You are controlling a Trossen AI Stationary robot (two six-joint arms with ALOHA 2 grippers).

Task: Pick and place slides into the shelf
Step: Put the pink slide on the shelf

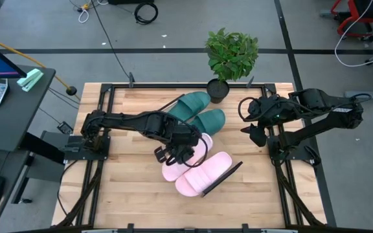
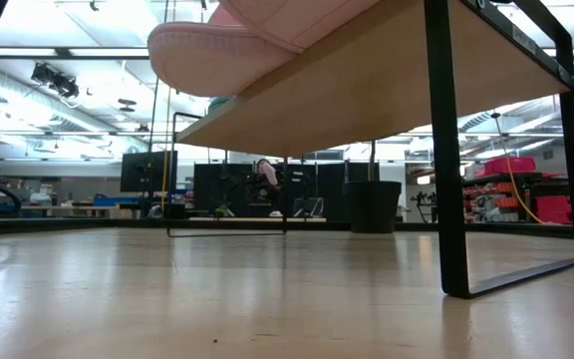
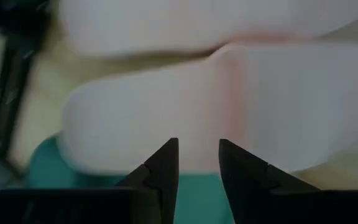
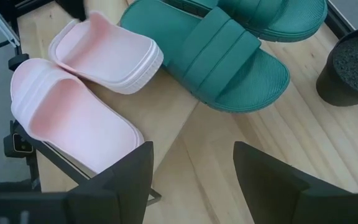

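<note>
Two dark teal slides [image 1: 193, 103] [image 1: 210, 121] and two pale pink slides [image 1: 203, 175] [image 1: 199, 147] lie side by side on the shelf [image 2: 367, 90], a raised light-wood board set slantwise on the table. One black end bar [image 1: 224, 177] of the shelf runs beside the nearer pink slide. In the low view a pink slide [image 2: 217, 50] overhangs the board's edge. My left gripper [image 3: 197, 146] [image 1: 168, 155] points down over the farther pink slide [image 3: 166, 118], open by a narrow gap with nothing between the fingers. My right gripper [image 4: 191, 180] [image 1: 252, 131] waits open at the table's right side, clear of the slides. My left gripper stands open right over the farther pink slide's top side [image 3: 197, 124], coming from above. Nothing is between its fingers. Whether its fingertips [image 3: 169, 152] touch the foam, I cannot tell.
A black pot [image 1: 217, 89] with a green plant [image 1: 232, 52] stands at the table's far edge, close to the teal slides. Bare wooden tabletop [image 1: 135, 188] lies toward the near left and near the right edge.
</note>
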